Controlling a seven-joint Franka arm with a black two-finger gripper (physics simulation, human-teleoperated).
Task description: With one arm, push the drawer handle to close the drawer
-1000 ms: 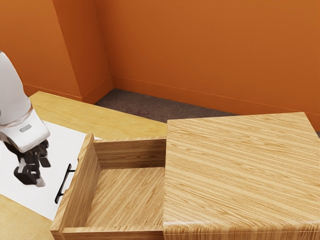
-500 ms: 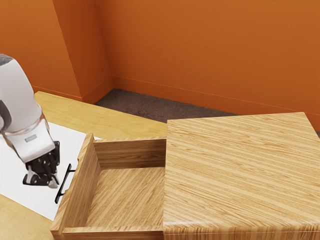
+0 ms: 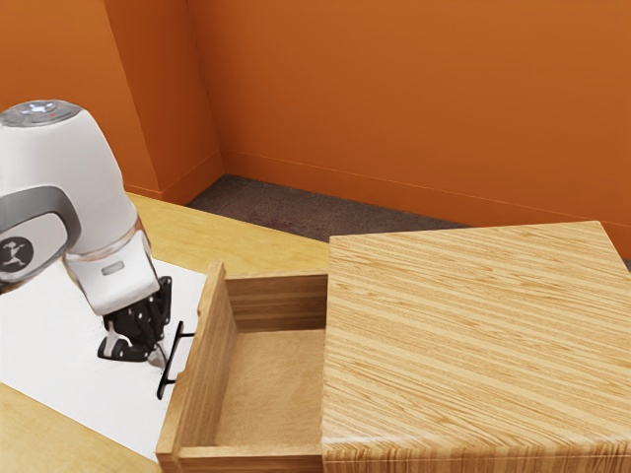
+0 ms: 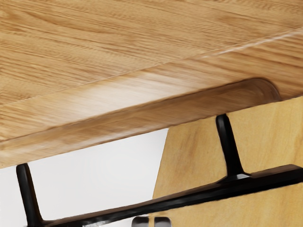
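Exterior view: drawer [image 3: 207, 384] partly open, sticking out of cabinet [image 3: 473, 335] on the counter [image 3: 256, 236]. Black handle [image 3: 172, 359] on its front, facing the arm [image 3: 94, 187]. End effector [image 3: 159, 361] tilted, tips right at the bar, on the side away from the cabinet, probably pushing. Risks: tips may slide along the bar or slip over it if the hand drifts or tilts while pushing. Push looks roughly mid-bar; moving toward one end could skew the drawer and jam it. Stopping the stroke short would leave a gap. Contact point is hard to make out, tips dark against the dark bar. Arm cut off at the exterior view's left, drawer's near side cut at the lower edge.

Wrist view: fingertips [image 4: 162, 222] practically together, narrow slit between, nothing gripped; reads as closed, used as a pusher. Handle bar runs close by, both posts [image 4: 229, 146] reaching to the drawer front. Fingertips mostly cropped, bar runs out of frame; can't tell how firmly they press.
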